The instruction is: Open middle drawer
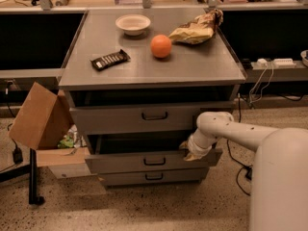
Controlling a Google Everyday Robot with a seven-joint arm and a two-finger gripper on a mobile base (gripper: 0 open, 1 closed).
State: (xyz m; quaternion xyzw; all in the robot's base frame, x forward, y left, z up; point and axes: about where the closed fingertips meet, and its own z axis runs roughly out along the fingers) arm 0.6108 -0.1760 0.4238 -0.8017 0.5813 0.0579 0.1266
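While the white arm (240,131) reaches in from the right, the gripper (189,153), open or closed I cannot tell, sits at the right end of the middle drawer (125,162), partly pulled out, below an orange (161,46) on the cabinet top (192,66).

Gripper (188,153) is sitting at the middle drawer's (144,161) right top edge, partly covering it. Robot body (279,177) is getting cut by right and bottom edges. Drawer's inside is showing only black.
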